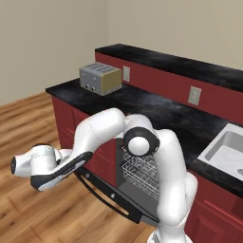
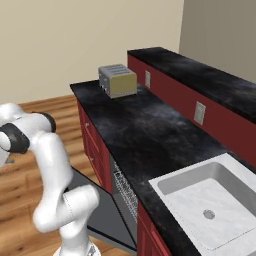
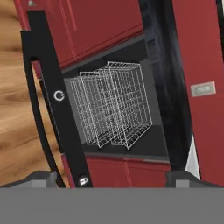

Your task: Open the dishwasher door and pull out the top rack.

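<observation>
The dishwasher door [image 1: 110, 194] hangs open, swung down toward the floor, with its long bar handle [image 1: 97, 190] at the outer edge. In the hand view, which is rolled sideways, the door's black band [image 3: 57, 100] and the handle [image 3: 39, 118] run down the left. The top rack [image 3: 127, 103] of thin silver wire sits in the dark opening behind it, also seen as the rack [image 1: 142, 172] and the rack [image 2: 125, 189] under the counter. My gripper [image 3: 114, 178] is open, with nothing between its fingers. It is held out in front of the door, apart from the door and rack.
A silver toaster [image 1: 100, 78] stands on the black counter [image 1: 156, 111]. A white sink [image 2: 210, 205] lies at the right. Red cabinet fronts [image 3: 100, 26] flank the dishwasher. Wood floor [image 1: 28, 118] spreads to the left of the open door.
</observation>
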{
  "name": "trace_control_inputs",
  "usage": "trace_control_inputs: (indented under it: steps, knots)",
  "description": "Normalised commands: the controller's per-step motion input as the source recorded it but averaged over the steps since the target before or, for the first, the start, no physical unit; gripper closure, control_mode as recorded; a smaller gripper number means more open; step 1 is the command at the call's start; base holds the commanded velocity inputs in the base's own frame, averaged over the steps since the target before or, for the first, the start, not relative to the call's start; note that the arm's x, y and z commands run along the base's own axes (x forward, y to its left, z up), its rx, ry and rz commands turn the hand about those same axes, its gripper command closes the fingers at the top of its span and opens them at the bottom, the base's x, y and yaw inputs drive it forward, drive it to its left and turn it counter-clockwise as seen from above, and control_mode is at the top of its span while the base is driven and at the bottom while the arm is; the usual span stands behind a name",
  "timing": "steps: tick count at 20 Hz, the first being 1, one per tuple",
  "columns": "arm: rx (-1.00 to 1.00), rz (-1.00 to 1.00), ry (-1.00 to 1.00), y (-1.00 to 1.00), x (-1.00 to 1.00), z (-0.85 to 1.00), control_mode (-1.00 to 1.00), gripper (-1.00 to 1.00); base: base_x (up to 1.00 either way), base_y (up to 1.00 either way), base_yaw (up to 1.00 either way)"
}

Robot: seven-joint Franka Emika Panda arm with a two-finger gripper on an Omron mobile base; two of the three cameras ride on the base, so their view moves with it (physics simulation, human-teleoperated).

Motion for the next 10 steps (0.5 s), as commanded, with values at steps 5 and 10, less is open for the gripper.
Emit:
trace_control_inputs:
  steps: [5,10]
  knots:
    - [0.19,0.0,0.21,-0.43,0.33,0.46,-1.0,-1.0,0.0,0.0,0.0]
    - [0.02,0.0,0.05,-0.42,0.24,0.15,-1.0,-1.0,0.0,0.0,0.0]
